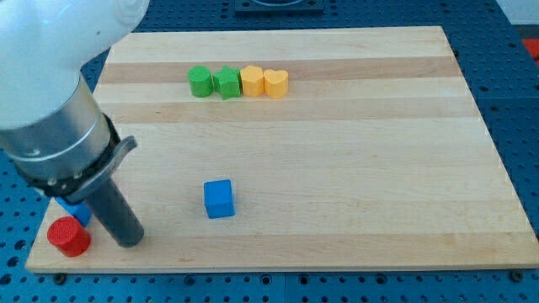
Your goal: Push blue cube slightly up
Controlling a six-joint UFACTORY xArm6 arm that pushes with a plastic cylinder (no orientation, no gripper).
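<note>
Four blocks sit in a row near the view's top on the table [354, 160], each touching the next; from the view's left they are the green cylinder [200, 82], the green star [226, 82], a yellow block [252, 81] and the yellow heart [276, 82]; the blue cube [219, 199] sits alone, well below the row, toward the view's bottom; my tip [129, 241] is well to the left of it, a little lower; the red cylinder [68, 236] is just left of my tip, in the bottom left corner; another blue block [78, 211] is just above the red cylinder, partly hidden behind the rod.
</note>
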